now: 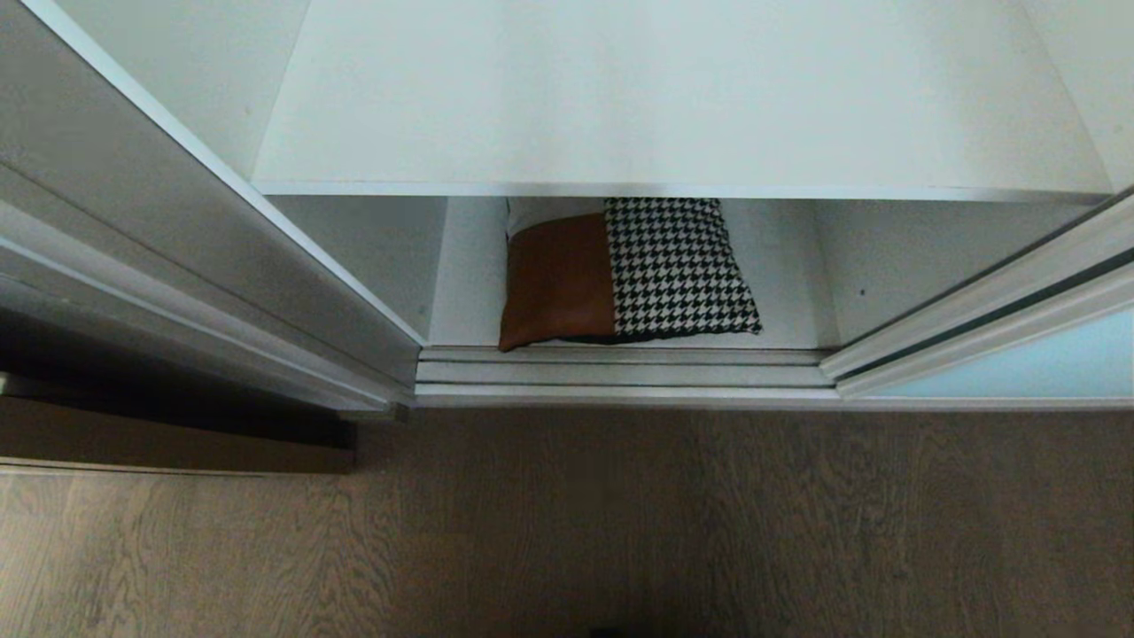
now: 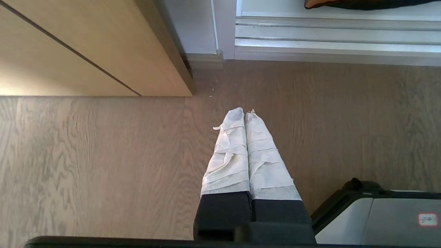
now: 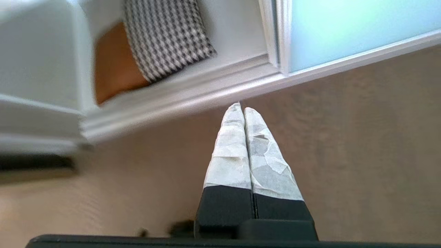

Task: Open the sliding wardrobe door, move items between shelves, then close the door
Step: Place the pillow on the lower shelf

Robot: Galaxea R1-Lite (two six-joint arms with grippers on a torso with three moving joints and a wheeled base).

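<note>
- One cushion (image 1: 625, 270) is in the wardrobe, lying flat on the bottom shelf (image 1: 788, 275), its front edge close to the sill. I count three patches on it: black-and-white houndstooth on the robot's right, rust-brown on the left, and a pale strip at the back of the brown.
- Two shelves show from above: the bottom one with the cushion, and one upper shelf (image 1: 673, 97) directly over it, a plain white board hiding the cushion's rear part.
- One sliding wardrobe door (image 1: 1019, 359) of frosted aqua glass in a pale metal frame stands pushed to the robot's right, leaving the compartment uncovered. The right wrist view shows its frame edge near the cushion's houndstooth corner.
- The door track (image 1: 620, 372) runs along the foot of the opening, with parallel silvery rails between the shelf and the wooden floor (image 1: 620, 532).
- A wooden cabinet side (image 2: 86, 48) stands left of the wardrobe.
- Two grippers, neither in the head view. The left gripper (image 2: 244, 115) hangs over bare floor, well short of the track, its jaws pressed together on nothing.
- The right gripper (image 3: 240, 108) points at the floor just before the track, near the door's frame, jaws likewise closed and empty.
- Both sets of fingers (image 3: 231, 148) are wrapped in white tape.
</note>
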